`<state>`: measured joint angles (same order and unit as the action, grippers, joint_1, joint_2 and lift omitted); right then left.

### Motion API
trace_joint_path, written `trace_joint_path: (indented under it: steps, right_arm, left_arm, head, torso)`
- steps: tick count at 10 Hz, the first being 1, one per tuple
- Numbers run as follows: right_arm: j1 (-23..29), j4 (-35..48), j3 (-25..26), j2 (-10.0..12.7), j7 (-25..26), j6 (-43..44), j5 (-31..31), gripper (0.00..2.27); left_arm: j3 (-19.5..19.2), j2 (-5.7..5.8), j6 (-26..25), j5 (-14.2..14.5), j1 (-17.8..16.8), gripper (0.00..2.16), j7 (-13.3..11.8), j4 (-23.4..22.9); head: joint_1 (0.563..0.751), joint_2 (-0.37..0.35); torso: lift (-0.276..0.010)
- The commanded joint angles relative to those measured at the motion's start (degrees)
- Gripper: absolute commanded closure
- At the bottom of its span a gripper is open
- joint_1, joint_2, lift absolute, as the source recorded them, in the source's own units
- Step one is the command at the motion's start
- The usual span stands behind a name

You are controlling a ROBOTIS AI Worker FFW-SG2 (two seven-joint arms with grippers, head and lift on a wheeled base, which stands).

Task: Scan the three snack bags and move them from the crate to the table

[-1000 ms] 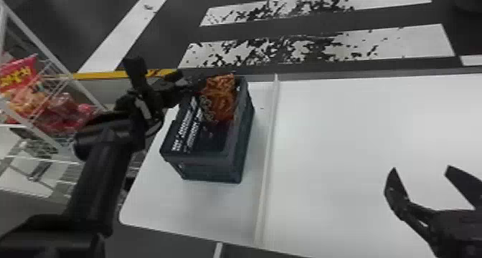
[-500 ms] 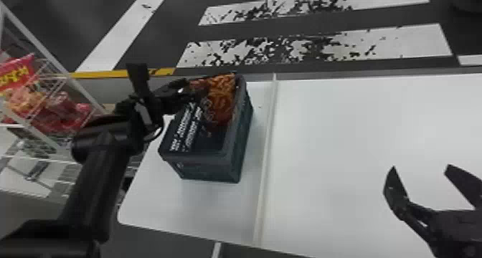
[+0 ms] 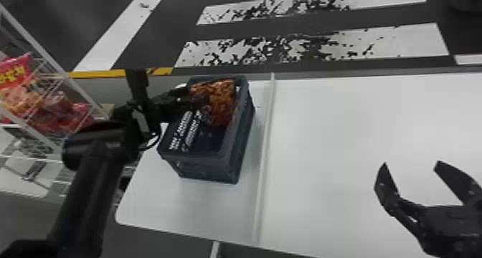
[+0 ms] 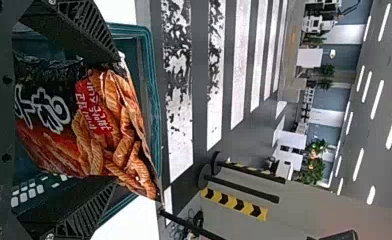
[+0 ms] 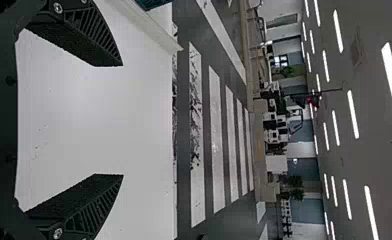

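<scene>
The snack bag (image 4: 121, 135) sits in the crate (image 3: 211, 167), between the spread fingers of my left gripper (image 4: 115, 122), the nearer one. My right gripper (image 3: 411, 163) is open, well apart.

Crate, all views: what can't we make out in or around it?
- Crate floor under the snack bag: head view, hidden by the bag.
- Left gripper contact with it: left wrist view, fingers cover parts of the bag's sides.
- Leftmost rack bag: head view, cut off by the left edge.
</scene>
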<state>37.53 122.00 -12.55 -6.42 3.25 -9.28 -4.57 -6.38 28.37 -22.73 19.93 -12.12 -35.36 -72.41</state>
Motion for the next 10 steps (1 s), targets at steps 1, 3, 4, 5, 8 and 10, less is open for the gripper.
trace_joint_path:
  steps: [1,3,4,5,8,10]
  right_arm:
    - [-0.09,-0.01,-0.02,0.00,0.00,0.00,0.00,0.09]
    - [-0.18,-0.01,0.07,0.00,0.09,0.17,-0.09,0.09]
    - [-0.18,-0.01,-0.02,0.00,0.35,0.35,-0.09,0.09]
    - [-0.18,0.08,-0.02,0.00,0.44,0.53,-0.44,0.09]
    - [0.26,0.43,-0.28,0.00,0.44,0.88,-0.44,0.09]
    - [0.70,0.60,-0.46,-0.08,0.35,1.05,-0.44,0.09]
  left_arm:
    - [-0.74,0.02,0.27,-0.15,1.40,0.04,0.65,-2.12]
    - [-2.23,0.10,0.10,-0.68,3.94,0.04,1.61,-7.04]
    - [-1.97,0.10,-0.43,-2.52,4.03,0.04,1.70,-7.83]
    - [-1.79,0.10,-0.61,-3.23,4.12,0.04,1.70,-8.09]
    - [-2.23,0.72,-0.61,-3.84,5.97,0.04,1.79,-9.06]
    - [-2.32,0.89,-0.26,-4.19,6.49,0.04,2.32,-8.62]
  head:
    - [0.695,0.304]
    - [0.695,0.308]
    - [0.695,0.307]
    - [0.695,0.307]
    - [0.695,0.309]
    - [0.695,0.319]
  torso:
    - [-0.062]
    - [-0.062]
    - [-0.062]
    - [-0.062]
    - [-0.062]
    - [-0.062]
